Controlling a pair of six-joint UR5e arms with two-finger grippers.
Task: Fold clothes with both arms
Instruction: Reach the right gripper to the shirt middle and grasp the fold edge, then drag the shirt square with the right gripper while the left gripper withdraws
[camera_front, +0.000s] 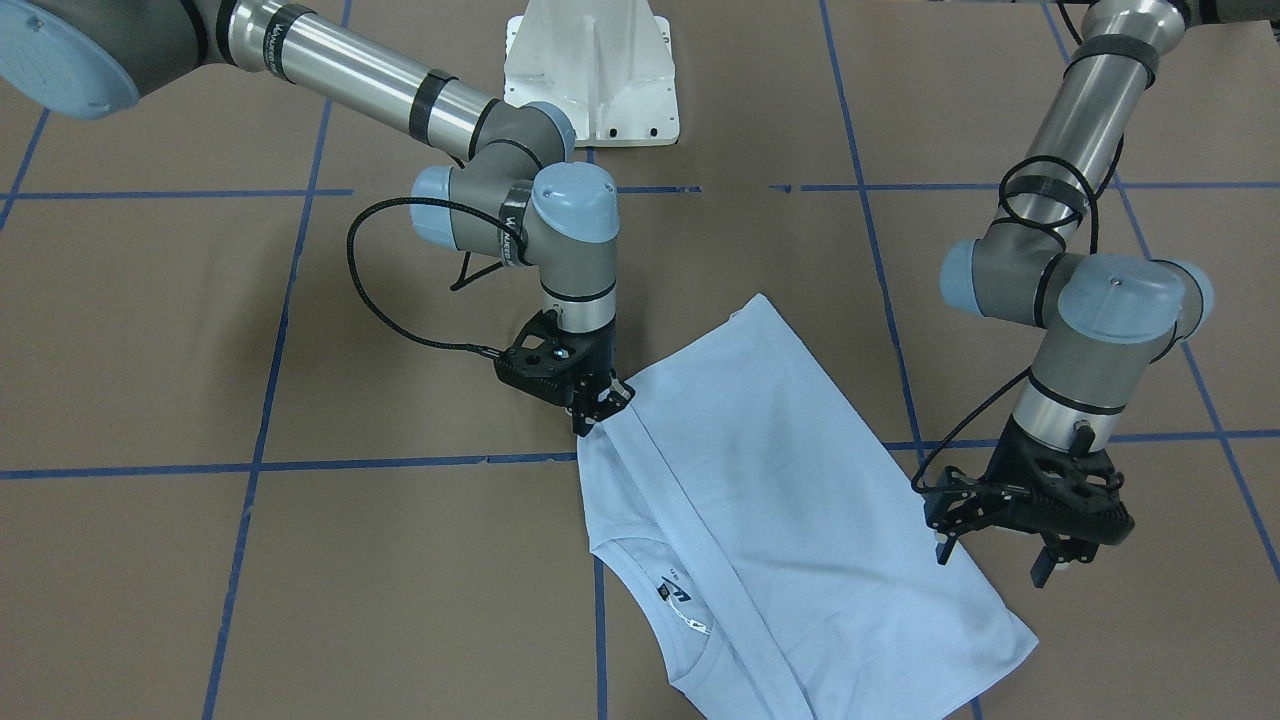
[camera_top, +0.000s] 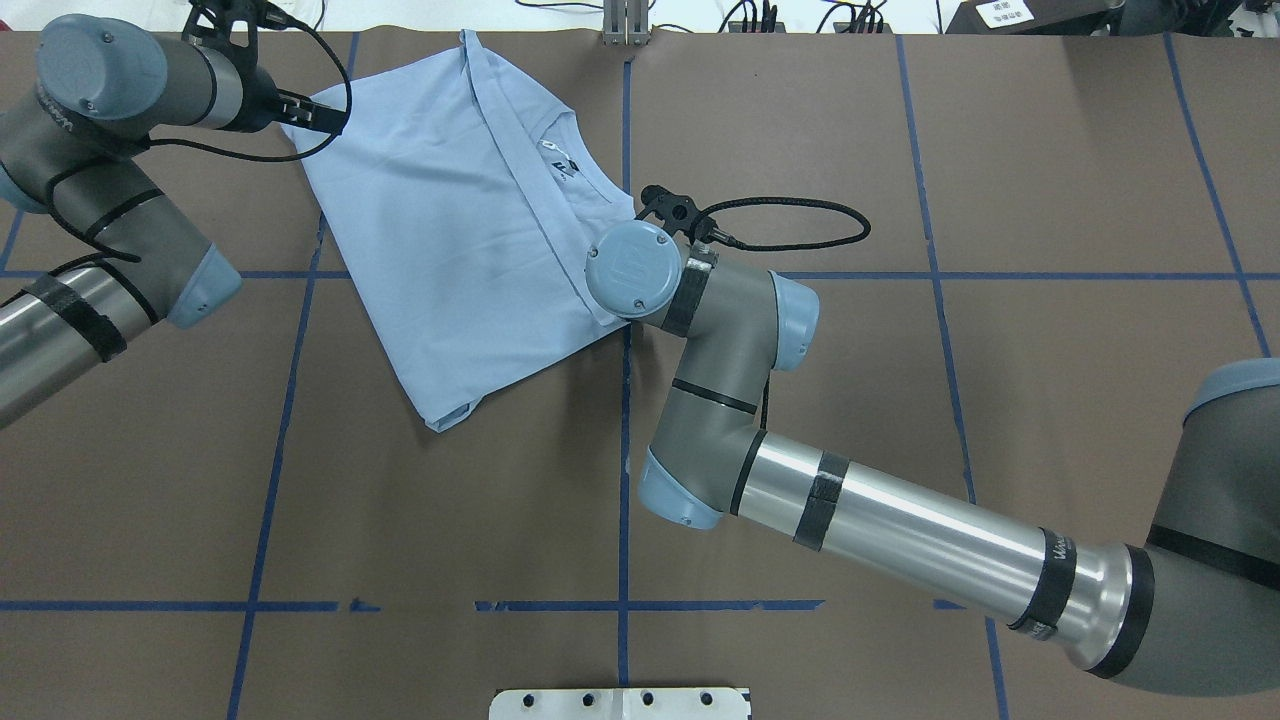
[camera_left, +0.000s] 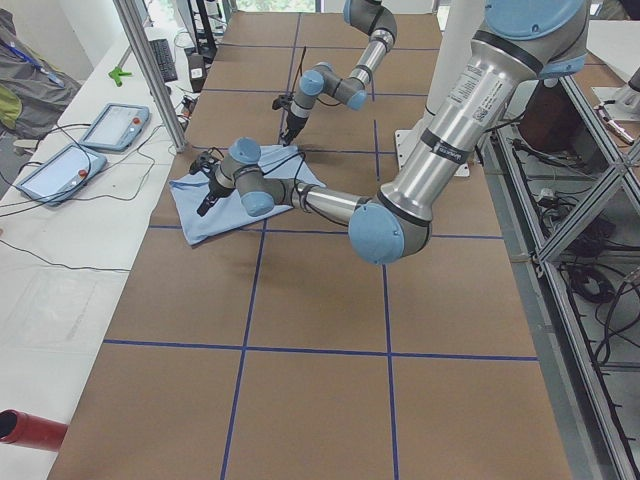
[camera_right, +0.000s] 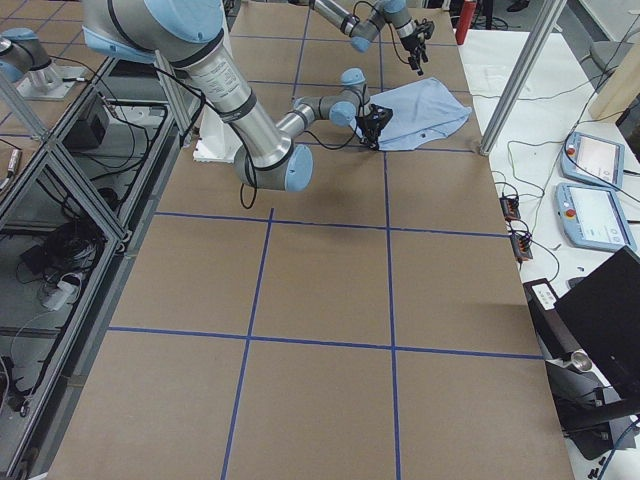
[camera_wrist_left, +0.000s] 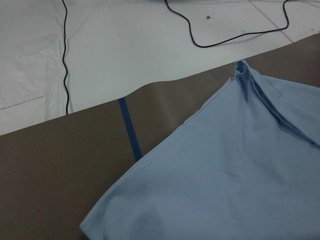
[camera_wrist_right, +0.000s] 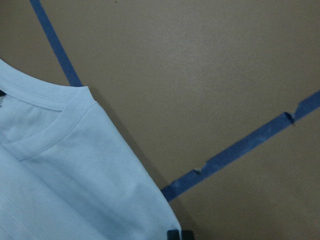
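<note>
Your light blue T-shirt (camera_front: 800, 480) is lying flat on the brown-papered table (camera_front: 200, 350), out toward your side and in the robot's left half. In the overhead view its far corner is reaching almost to the table's edge. It is sitting at a slant to the blue tape lines (camera_front: 300, 466), and one of them is passing under it. A long straight edge of cloth is crossing the shirt from the right gripper (camera_front: 603, 405) down past the collar (camera_front: 690, 650), and the dark neck label (camera_front: 672, 592) is showing just inside the neckline. The right gripper is pointing straight down at the shirt's collar-end corner nearest the white pedestal base (camera_front: 590, 70). Its two fingers are pressed together on the cloth there, pinching the edge against the table. In the right wrist view you are seeing the same thing: the shirt's edge is running down into the dark fingertips at the bottom of the picture, with the collar off to the left. The left gripper (camera_front: 993, 566) is hanging over the opposite long side of the shirt with its fingers (camera_front: 944, 548) spread wide apart and holding nothing — one is standing over the cloth's border, the other over bare paper just beside it. The tips are not touching the surface. A black cable (camera_front: 380, 300) is looping from the right wrist.
</note>
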